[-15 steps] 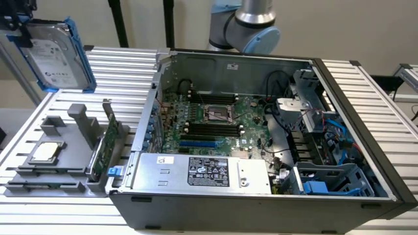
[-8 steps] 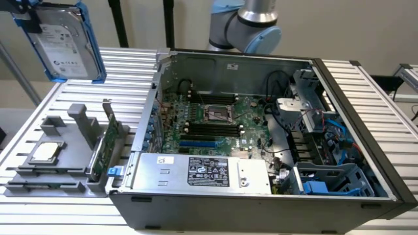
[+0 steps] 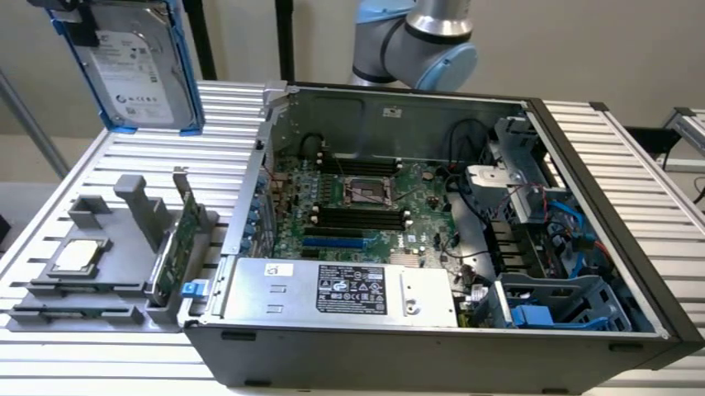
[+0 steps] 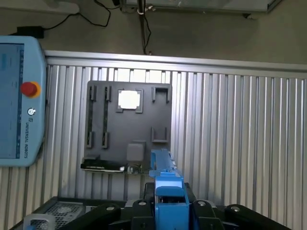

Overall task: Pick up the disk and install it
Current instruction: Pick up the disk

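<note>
The disk, a silver-grey drive with a white label in a bright blue carrier frame, hangs upright in the air above the slatted table at the exterior view's far left, clear of the open computer case. My gripper holds it from above by its upper end. In the wrist view the disk's blue edge sits between the dark fingers of my gripper, which is shut on it, high over the grey fixture tray.
The grey fixture tray carries a small silver-topped chip and an upright green circuit card. The case shows its motherboard, power supply and a blue drive cage. A teach pendant lies beside the table.
</note>
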Controlling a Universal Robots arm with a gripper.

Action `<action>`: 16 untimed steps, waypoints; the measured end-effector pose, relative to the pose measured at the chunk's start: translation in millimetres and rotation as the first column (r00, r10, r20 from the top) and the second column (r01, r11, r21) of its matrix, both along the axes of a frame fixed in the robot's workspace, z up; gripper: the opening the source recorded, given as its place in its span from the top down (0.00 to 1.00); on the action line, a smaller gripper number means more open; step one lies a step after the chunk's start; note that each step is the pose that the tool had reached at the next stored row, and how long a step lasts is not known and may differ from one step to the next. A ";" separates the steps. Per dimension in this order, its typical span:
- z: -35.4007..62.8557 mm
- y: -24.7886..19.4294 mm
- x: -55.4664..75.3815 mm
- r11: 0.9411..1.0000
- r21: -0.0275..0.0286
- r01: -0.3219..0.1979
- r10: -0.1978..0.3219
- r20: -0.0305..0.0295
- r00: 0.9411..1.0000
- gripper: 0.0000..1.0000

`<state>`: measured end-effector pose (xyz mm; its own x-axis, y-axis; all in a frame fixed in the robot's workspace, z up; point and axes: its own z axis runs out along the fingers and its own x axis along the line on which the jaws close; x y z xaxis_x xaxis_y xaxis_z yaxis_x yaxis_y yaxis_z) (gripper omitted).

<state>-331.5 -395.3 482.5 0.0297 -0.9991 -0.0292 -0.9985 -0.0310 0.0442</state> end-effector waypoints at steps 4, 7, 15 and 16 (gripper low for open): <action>15.5 -3.4 18.1 1.000 0.000 0.000 0.000 0.000 1.000 0.67; 29.1 -6.2 31.9 1.000 0.000 0.000 0.000 0.000 1.000 0.67; 52.8 -15.6 68.1 1.000 0.000 0.000 0.000 0.000 1.000 0.67; 52.9 -16.9 72.6 1.000 0.000 0.000 0.000 -0.001 1.000 0.67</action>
